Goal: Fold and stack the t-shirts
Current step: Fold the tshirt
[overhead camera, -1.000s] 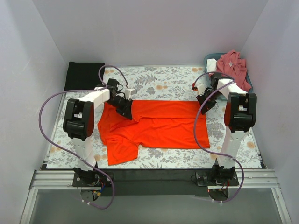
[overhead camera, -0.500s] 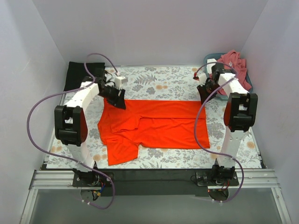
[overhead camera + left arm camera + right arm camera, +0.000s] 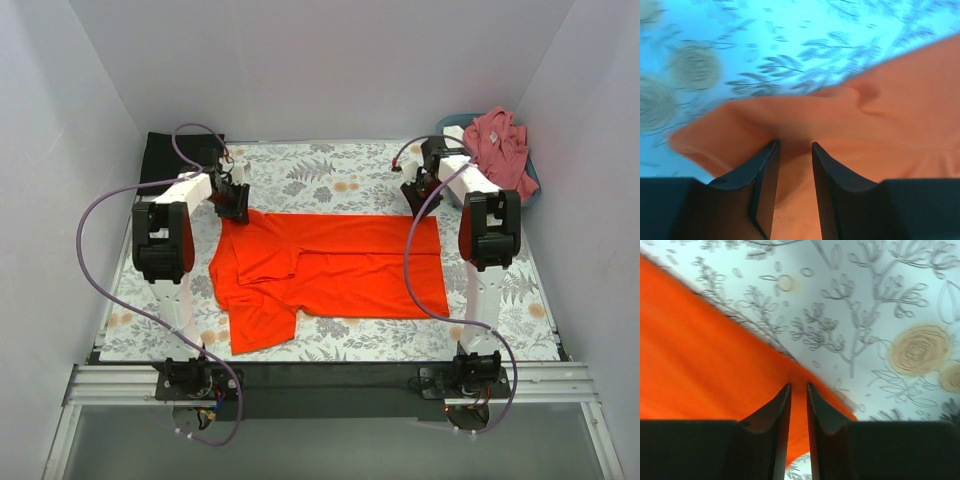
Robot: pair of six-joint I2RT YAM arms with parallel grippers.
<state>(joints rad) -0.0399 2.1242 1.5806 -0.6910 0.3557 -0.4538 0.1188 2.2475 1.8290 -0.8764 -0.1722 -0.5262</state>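
The orange-red t-shirt (image 3: 340, 270) lies spread on the floral covering (image 3: 330, 175). The left gripper (image 3: 234, 203) and right gripper (image 3: 412, 191) stand slightly parted at its far corners. A black shirt (image 3: 170, 160) lies beyond the left arm, and a pink shirt (image 3: 500, 145) is heaped in the basket (image 3: 536, 182).

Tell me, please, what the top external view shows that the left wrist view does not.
Only the top external view: the black folded shirt far left, the dusty-pink shirt in the blue-grey plastic basket, and the right gripper. Only the left wrist view: the raised cloth fold at the dark fingers of the left gripper. Both: the bright orange-red t-shirt on the floral-patterned table covering.
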